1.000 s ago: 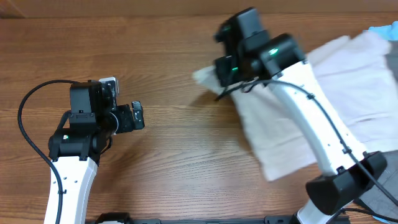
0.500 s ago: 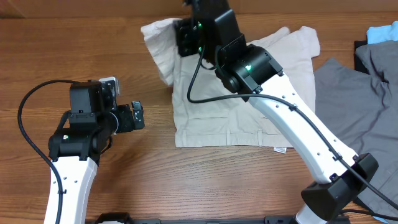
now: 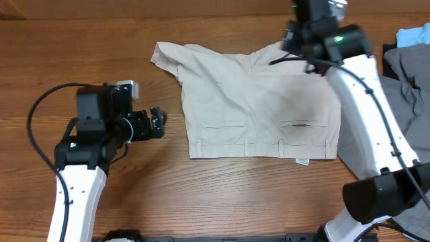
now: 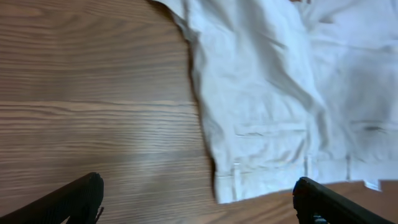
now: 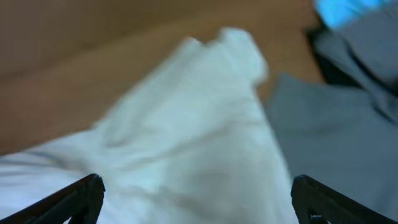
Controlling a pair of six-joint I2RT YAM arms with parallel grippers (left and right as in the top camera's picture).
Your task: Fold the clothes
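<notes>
Shorts (image 3: 262,107) lie spread (waistband nearest) just right of the open left pincer (image 3: 160,122). The right pincer (image 5: 196,190) gapes above their far corner.

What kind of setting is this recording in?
Likely a robot test bench, not a home: a wood-grain table, a left arm and right arm based at its edge, and beige shorts spread out beside a grey garment.
</notes>
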